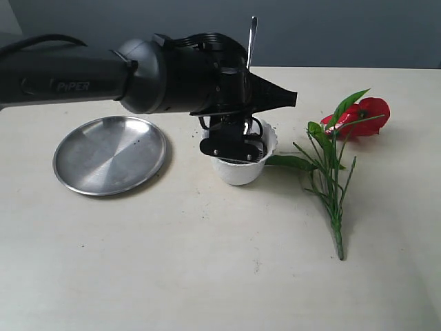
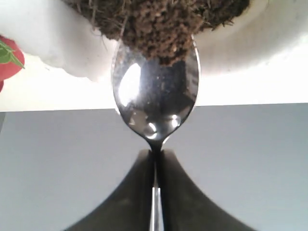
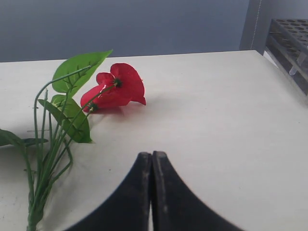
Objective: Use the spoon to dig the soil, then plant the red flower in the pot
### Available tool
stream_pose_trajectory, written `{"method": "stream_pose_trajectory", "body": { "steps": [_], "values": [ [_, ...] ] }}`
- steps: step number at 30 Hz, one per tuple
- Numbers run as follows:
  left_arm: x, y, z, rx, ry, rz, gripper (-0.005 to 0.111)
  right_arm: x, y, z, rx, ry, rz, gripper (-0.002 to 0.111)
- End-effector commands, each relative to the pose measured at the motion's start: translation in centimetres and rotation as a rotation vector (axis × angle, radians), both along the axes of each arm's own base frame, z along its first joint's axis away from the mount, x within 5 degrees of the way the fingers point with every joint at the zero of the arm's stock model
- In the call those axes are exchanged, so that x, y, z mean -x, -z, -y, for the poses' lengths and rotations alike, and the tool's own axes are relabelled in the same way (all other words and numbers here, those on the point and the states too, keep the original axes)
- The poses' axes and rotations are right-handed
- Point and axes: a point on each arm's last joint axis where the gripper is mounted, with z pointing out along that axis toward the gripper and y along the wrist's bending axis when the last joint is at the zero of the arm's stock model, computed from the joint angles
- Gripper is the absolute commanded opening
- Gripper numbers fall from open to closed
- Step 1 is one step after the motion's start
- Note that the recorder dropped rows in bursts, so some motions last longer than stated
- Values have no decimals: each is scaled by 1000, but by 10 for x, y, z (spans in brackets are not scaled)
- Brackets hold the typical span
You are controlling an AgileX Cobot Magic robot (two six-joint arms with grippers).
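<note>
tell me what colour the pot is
The pot is white, clearest in the exterior view.

Steel spoon point(image 2: 155, 101) upright, bowl tip in dark soil point(image 2: 163, 24) inside white pot point(image 1: 241, 172). Just beside pot, red flower point(image 1: 368, 114) lies flat.

One spoon point(image 2: 155, 96), one pot point(image 1: 239, 172), one patch of soil point(image 2: 163, 24) and one red flower point(image 1: 365, 116) with two blooms, plus one steel plate point(image 1: 110, 155) and one bench point(image 1: 207, 262). Two claws are counted: one left claw point(image 2: 155, 155), one right claw point(image 3: 152, 156) - and one dark rack point(image 3: 288, 43).
</note>
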Motion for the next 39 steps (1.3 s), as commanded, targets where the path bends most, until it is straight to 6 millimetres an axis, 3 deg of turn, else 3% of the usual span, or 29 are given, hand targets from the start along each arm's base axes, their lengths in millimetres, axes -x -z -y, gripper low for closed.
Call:
{"method": "stream_pose_trajectory", "body": {
  "steps": [1, 6, 11, 21, 39],
  "values": [
    [1, -6, -1, 4, 4, 17, 0, 0, 0, 0, 2, 5, 8, -1],
    [-3, -5, 2, 33, 57, 37, 0, 0, 0, 0, 2, 5, 8, -1],
    [-18, 11, -8, 31, -9, 75, 0, 0, 0, 0, 2, 5, 8, -1],
    [-21, 39, -3, 31, -12, 38, 0, 0, 0, 0, 2, 5, 8, -1],
    [-1, 39, 13, 0, -68, 15, 0, 0, 0, 0, 2, 5, 8, -1]
  ]
}}
